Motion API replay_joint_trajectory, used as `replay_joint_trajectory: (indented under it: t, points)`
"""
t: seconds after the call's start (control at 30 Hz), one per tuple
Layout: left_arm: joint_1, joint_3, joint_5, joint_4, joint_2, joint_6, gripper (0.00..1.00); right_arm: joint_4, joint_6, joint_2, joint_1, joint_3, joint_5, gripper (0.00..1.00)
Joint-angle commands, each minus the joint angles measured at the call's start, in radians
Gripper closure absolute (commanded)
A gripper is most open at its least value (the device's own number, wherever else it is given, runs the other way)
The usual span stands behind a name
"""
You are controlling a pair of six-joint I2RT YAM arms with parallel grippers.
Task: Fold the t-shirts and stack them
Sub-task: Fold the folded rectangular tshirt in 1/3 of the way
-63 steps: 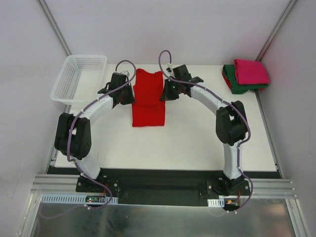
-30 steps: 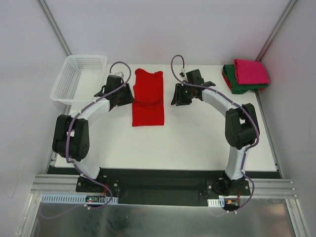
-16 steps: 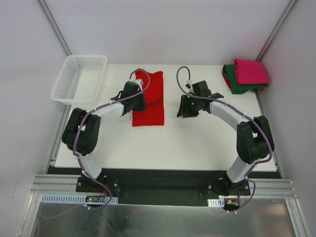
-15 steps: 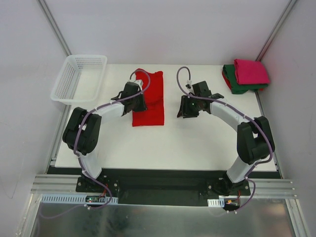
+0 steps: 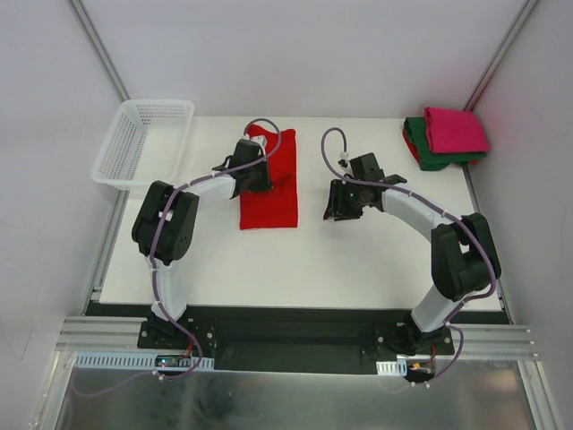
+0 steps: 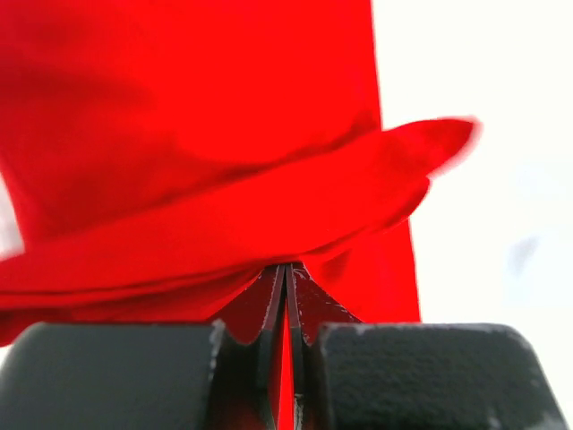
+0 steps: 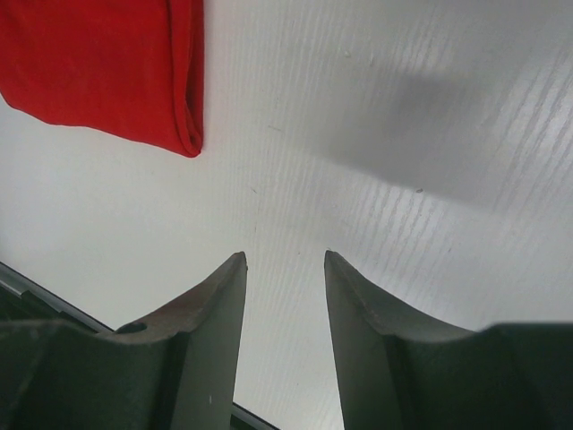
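Change, left side: the left gripper [image 6: 286, 279], beside the red t-shirt [image 5: 276, 199] a second ago, now sits over the shirt's middle and is closed on it.
Change, right side: the right gripper [image 7: 282, 262], at the shirt's right edge two seconds ago, is now off the cloth, over bare table [image 5: 358, 260] to its right.
Change, shirt: the middle is bunched and lifted; before, it lay flat.
Left arm pose: the elbow is drawn in toward the centre, the forearm reaching right across to the shirt, wrist low.
Right arm pose: the elbow stays out to the right, the forearm angled left, fingers pointing down at the table.
Left jaws: clenched, a fold of red cloth pinched between them.
Right jaws: parted, nothing between them.
Red t-shirt place: mid-table between the grippers, folded into a long strip.
Other shirts: the magenta-pink t-shirt [image 5: 455, 128] lies folded on the dark green t-shirt [image 5: 431, 159] at the far-right corner.
Basket [image 5: 158, 104]: at the far-left corner, well apart from the shirts.
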Motion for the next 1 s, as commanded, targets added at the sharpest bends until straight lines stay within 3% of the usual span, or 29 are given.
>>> replay_joint_trajectory:
  t: [0.0,0.2,0.47,0.73,0.83,0.9,0.97]
  points:
    - [0.011,0.122,-0.043,0.027,0.056,0.049,1.0,0.018,0.0,-0.057,0.002,-0.018,0.014,0.57]
    - [0.058,0.301,-0.06,0.015,0.154,0.077,1.0,0.011,0.0,-0.083,0.002,-0.046,0.024,0.57]
    - [0.113,0.279,-0.08,-0.008,0.052,0.106,1.0,0.012,0.003,-0.1,0.008,-0.069,0.021,0.57]
    - [0.12,-0.077,-0.07,-0.006,-0.226,-0.014,1.0,0.093,0.032,-0.057,0.031,-0.085,-0.07,0.53]
    - [0.12,-0.247,-0.101,0.009,-0.356,-0.063,0.94,0.141,0.04,-0.039,0.046,-0.098,-0.108,0.52]
    - [0.118,-0.362,-0.081,0.04,-0.418,-0.098,0.84,0.179,0.057,-0.013,0.053,-0.105,-0.128,0.44]
    - [0.109,-0.425,-0.066,0.059,-0.49,-0.117,0.66,0.204,0.074,0.016,0.053,-0.102,-0.179,0.41]
